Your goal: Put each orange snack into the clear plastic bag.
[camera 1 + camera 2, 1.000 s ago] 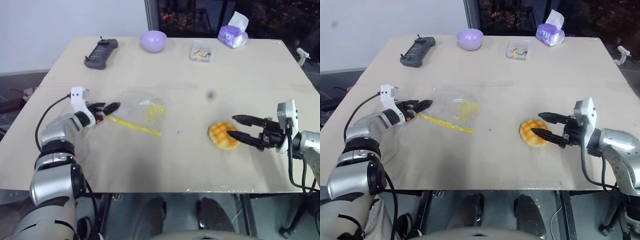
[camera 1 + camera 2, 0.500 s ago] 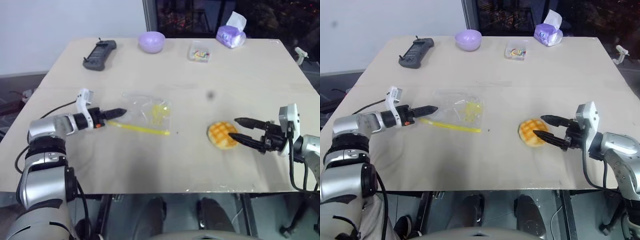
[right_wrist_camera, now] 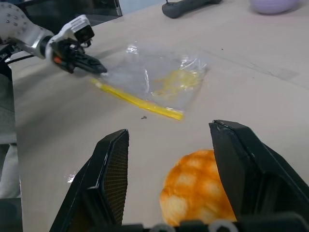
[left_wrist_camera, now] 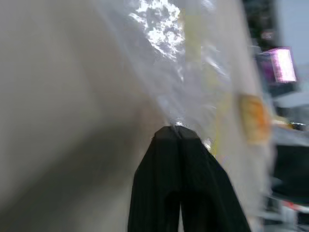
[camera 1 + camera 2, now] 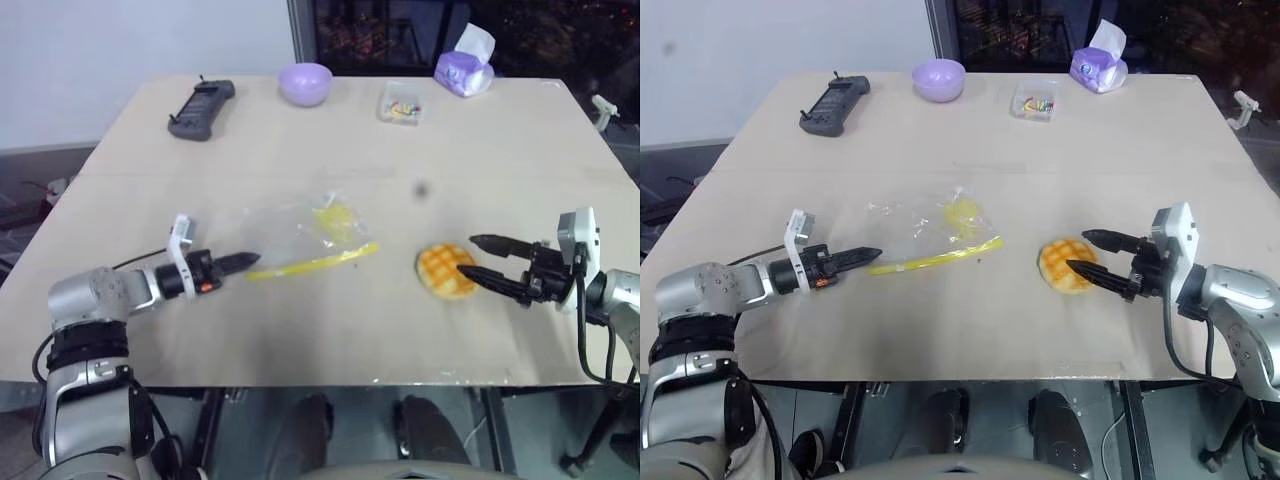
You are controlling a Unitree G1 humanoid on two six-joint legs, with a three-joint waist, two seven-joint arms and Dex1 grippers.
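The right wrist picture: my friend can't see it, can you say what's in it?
An orange bun sits on a tan table between the two open black fingers of the robot's right hand, not touching them. Farther off, the left hand pinches the corner of a clear plastic bag with a yellow strip.

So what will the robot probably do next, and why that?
Probably close the right gripper on the orange bun. Its jaws stand open on either side of the bun, which lies on the table, while the left gripper is shut on the corner of the clear bag by its yellow seal strip.
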